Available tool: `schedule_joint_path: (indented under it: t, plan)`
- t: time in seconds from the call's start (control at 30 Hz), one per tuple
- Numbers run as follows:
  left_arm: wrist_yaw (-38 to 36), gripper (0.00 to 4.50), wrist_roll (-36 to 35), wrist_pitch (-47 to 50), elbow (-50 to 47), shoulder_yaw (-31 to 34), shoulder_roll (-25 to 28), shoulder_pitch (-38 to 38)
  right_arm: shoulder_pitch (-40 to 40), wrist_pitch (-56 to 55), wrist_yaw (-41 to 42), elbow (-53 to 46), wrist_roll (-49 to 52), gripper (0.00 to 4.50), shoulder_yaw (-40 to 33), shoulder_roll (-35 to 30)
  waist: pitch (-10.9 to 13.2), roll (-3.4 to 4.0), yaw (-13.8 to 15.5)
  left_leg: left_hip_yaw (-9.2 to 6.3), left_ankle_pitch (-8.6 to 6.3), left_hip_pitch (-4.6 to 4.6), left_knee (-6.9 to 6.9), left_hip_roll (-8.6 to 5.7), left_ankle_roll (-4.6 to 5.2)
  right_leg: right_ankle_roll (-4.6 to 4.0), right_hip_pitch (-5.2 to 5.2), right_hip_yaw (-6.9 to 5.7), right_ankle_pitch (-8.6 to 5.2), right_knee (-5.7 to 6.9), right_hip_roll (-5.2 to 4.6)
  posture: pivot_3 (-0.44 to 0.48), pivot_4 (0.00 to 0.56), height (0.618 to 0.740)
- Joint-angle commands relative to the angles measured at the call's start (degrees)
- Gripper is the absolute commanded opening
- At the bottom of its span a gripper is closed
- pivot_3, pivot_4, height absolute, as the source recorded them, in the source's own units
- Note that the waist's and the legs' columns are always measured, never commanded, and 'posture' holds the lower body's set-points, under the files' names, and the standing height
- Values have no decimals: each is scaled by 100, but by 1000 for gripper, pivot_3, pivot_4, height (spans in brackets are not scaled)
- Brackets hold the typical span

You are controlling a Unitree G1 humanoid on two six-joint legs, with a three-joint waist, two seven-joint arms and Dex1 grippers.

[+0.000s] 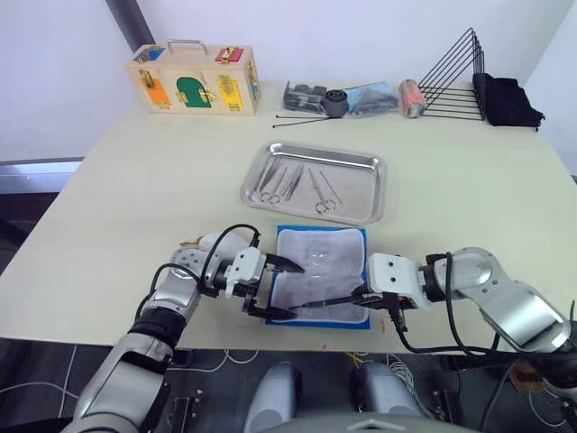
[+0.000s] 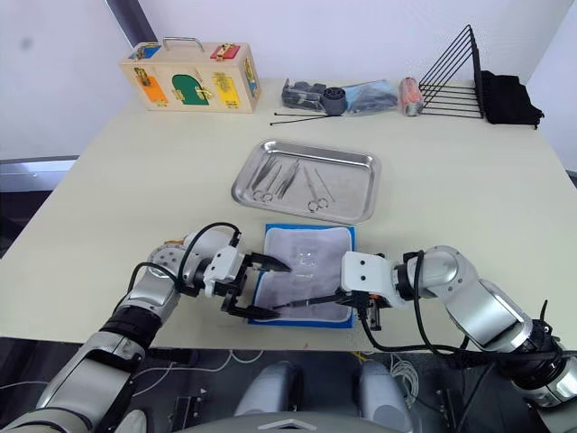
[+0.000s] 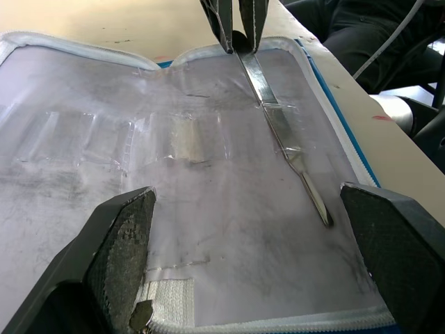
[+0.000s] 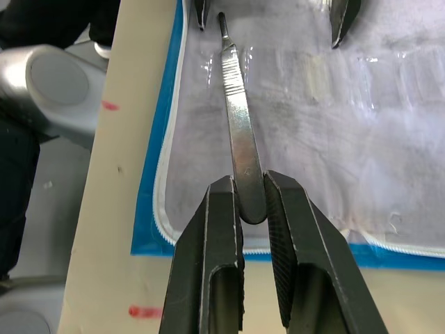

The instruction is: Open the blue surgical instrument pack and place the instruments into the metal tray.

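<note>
shiny steel tray [image 1: 379, 194], glossy clear plastic sleeves [image 3: 174, 139], matt textured black fingers [image 4: 288, 229].

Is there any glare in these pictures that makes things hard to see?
Left eye view: the metal tray shines but its instruments stay readable. Left wrist view: the pack's clear sleeves catch light. Right wrist view: the flat metal tool gleams along its handle.

Blue surgical instrument pack [image 1: 322, 275] laid open, grey-white lining up.
Instruments [image 1: 297, 184] are seen in the metal tray [image 1: 361, 163]; one flat handle [image 4: 240, 136] is held in the right gripper over the lining.

silver arms, black cables, black pincer [image 1: 281, 289] fingers
</note>
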Motion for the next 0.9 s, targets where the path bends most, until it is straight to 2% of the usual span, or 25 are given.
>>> schedule_joint_path:
  t: [0.03,0.9]
  plan:
    - [-228,4500,475,41,478,-292,-98,179,-43,-38,110,-239,195,27,-455,-231,1,1,14,0,0,0,0,0,0,0,0,0,0,0,0,0,150,740]
    - [-228,4500,566,-111,794,-261,-279,51,661,-679,975,-385,849,27,-2207,-2122,-15,44,88,9,1,-2,-1,-14,1,12,10,-17,-6,-8,-38,0,150,740]
